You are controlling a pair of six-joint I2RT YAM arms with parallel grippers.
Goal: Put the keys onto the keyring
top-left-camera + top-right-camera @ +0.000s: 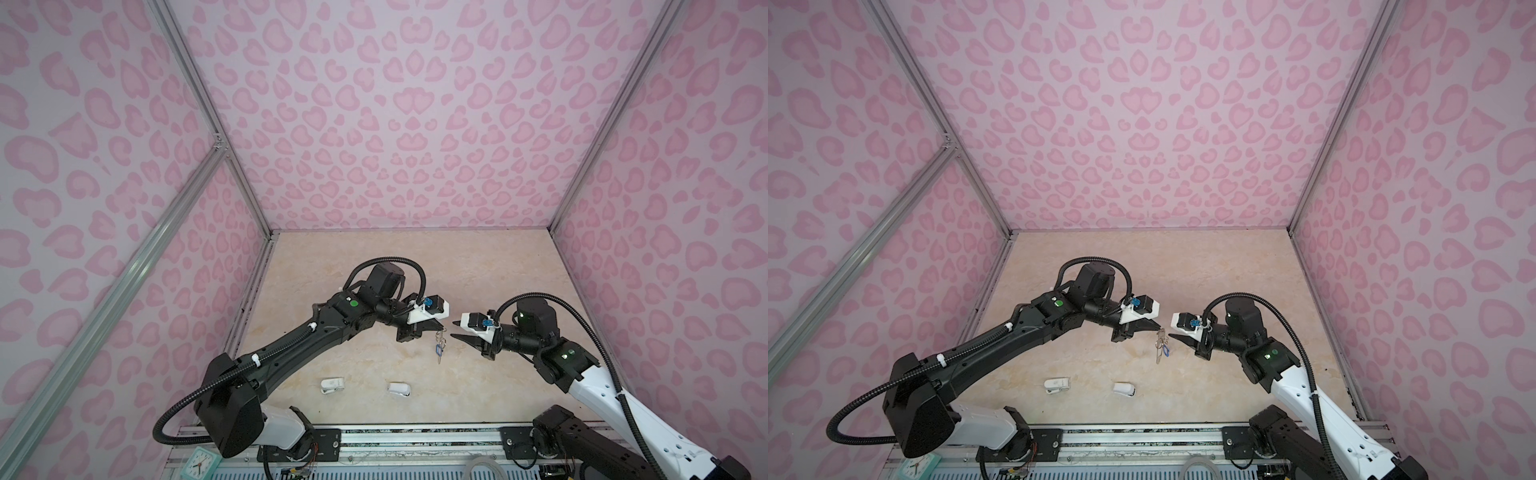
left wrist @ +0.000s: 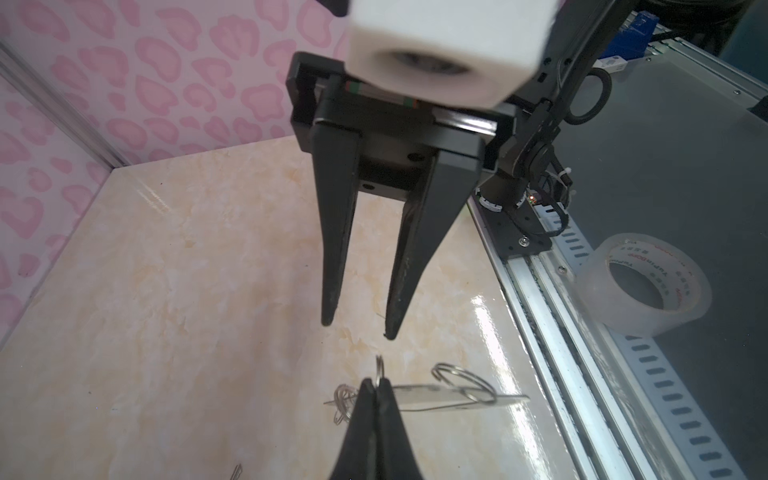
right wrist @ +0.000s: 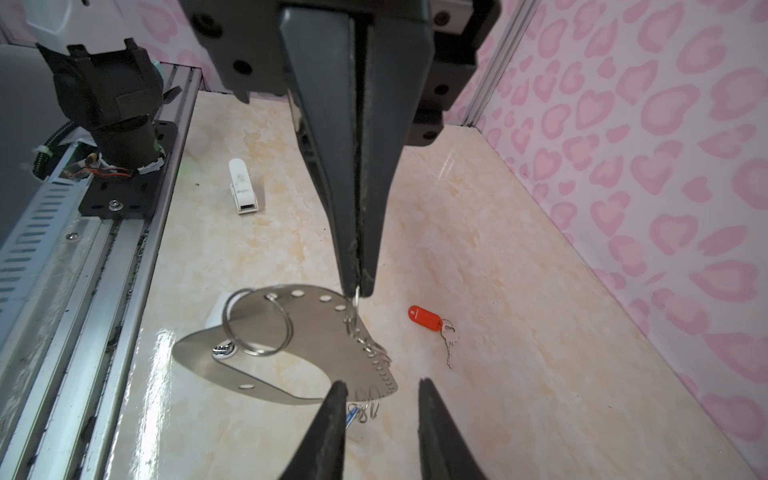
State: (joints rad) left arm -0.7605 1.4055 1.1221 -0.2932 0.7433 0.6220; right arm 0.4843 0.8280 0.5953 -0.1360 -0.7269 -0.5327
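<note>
My pincer (image 3: 381,382): jaws apart, nothing gripped. Keyring (image 3: 316,353) edge sits just past the tips, w/ small wire rings and a blue bit by one fingertip (image 3: 334,409). At 12 o'clock the left gripper (image 3: 358,286), jaws together, pinches a wire ring on the keyring. Red-tag key (image 3: 432,328) lies flat on the table (image 3: 519,332) at approx 1 o'clock. White plastic clip (image 3: 243,187) at 11.

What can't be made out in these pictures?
Red key: absent from both top views, probably under the left arm.
Blue key: in the right wrist view, mostly behind a finger of the right tool; whether it is hooked on is unclear.
Keyring: edge-on in both top views and the left wrist view, so its rings are too small to count.
</note>
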